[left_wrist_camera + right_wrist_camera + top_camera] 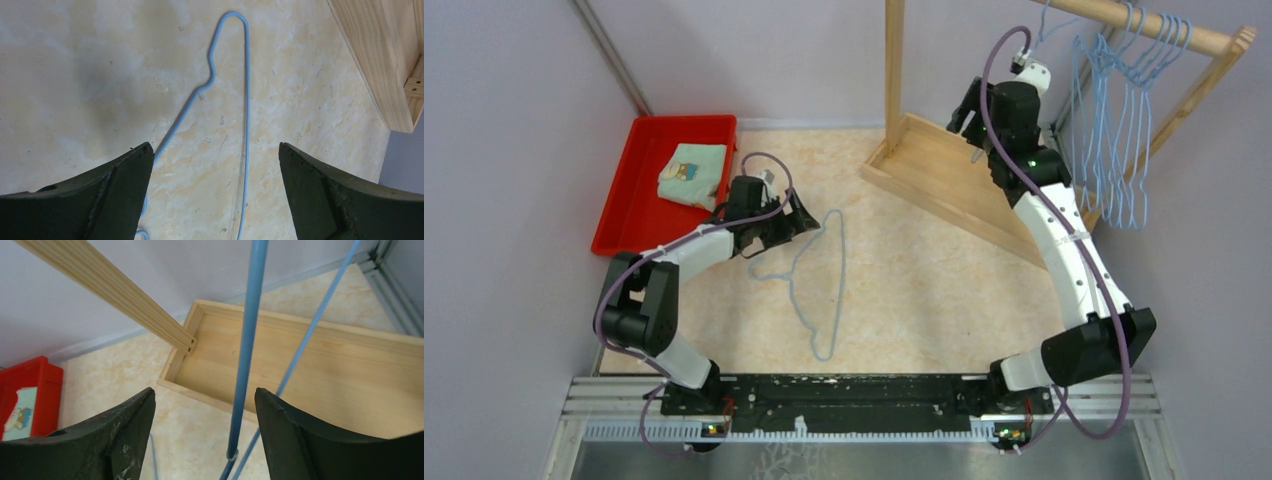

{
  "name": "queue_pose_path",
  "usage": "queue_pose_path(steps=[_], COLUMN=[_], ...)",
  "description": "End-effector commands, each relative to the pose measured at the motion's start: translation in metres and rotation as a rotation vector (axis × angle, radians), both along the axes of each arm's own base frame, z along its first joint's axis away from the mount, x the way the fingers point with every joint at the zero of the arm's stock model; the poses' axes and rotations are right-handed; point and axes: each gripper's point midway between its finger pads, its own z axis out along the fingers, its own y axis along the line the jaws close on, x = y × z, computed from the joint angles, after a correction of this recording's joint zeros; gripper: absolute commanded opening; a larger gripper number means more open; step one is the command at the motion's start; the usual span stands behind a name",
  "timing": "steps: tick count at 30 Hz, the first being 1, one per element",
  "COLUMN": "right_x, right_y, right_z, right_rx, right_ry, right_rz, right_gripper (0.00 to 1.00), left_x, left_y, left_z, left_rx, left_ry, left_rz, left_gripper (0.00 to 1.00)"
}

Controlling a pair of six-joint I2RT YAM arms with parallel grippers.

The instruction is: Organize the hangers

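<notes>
Nearing the Finish on the Hanger Job

Hung on the rail (1169, 28) of the wooden rack (944, 170): most of the hangers (1124, 110), bunched at its right end. Raised beside that rail, over the rack's base: right end effector (202, 390), jaws spread around another hanger (248, 340), clamping nothing; seemingly hooked on already. Left to do, by the look of it: one loose hanger (819, 285), flat on the worktop (924, 300) left of the rack, beneath the wide-open, empty left end effector (215, 147).

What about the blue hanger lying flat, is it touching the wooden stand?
Apart. The top view shows bare tabletop between the hanger and the wooden stand.
</notes>
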Motion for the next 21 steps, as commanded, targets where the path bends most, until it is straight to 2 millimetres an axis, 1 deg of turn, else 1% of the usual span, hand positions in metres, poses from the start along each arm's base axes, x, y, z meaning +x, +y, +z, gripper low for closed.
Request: queue_pose_path(steps=[1,5,7,10,12,21], right_x=[-0.038,-0.052,-0.058,-0.064,-0.067,-0.089], right_y=[-0.027,-0.039,-0.047,-0.058,-0.063,-0.089], right_z=[0.050,0.062,0.063,0.060,0.059,0.069], right_rx=[-0.171,-0.237,-0.261,-0.304,-0.332,-0.452], right_ry=[-0.113,-0.122,-0.117,-0.095,-0.081,-0.056], right_rz=[-0.066,-0.108,-0.137,-0.183,-0.197,-0.287], right_gripper=[0.73,0.73,0.74,0.74,0.74,0.75], left_x=[0.012,0.015,0.017,0.021,0.023,0.027], left_y=[-0.005,-0.007,-0.008,-0.010,-0.011,-0.014], left_z=[0.007,0.005,0.006,0.007,0.006,0.004], left_rx=[-0.024,-0.026,-0.028,-0.030,-0.031,-0.037], left_ry=[-0.027,-0.020,-0.020,-0.022,-0.019,-0.011], left_rz=[-0.010,-0.014,-0.016,-0.021,-0.023,-0.028], left_gripper=[1.00,1.00,1.00,1.00,1.00,1.00])
